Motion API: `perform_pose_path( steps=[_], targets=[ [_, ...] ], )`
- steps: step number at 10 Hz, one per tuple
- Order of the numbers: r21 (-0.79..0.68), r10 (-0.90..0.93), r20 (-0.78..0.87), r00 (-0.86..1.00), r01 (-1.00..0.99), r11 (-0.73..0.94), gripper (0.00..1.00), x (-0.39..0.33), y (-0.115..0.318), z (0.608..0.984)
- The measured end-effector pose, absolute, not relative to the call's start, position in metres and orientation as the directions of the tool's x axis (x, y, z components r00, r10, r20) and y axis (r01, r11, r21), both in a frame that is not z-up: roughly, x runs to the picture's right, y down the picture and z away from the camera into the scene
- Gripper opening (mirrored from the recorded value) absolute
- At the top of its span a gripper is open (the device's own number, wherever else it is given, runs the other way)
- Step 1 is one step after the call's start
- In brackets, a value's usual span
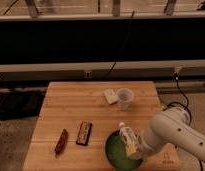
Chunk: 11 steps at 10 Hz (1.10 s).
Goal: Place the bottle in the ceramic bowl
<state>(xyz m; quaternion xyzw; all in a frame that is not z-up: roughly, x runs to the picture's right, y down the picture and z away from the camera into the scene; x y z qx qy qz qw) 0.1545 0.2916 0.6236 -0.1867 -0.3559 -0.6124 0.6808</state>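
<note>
The bottle, whitish with a white cap and a yellow-tan label, is tilted over the right part of the glossy green ceramic bowl, which sits at the table's front edge. My gripper comes in from the right on the white arm and is opening at the bottle's lower part. The bottle's base is at or just above the inside of the bowl; I cannot tell whether it touches.
A clear plastic cup and a small white packet stand at the back of the wooden table. A dark snack bar and a red-brown packet lie left of the bowl. A cable hangs at the right.
</note>
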Motion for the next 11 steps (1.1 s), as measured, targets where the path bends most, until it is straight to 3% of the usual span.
perform_pose_path(
  steps=[11],
  targets=[
    [0.177, -0.699, 0.715, -0.007, 0.969, 0.171, 0.8, 0.1533, 0.2866, 0.6227]
  ],
)
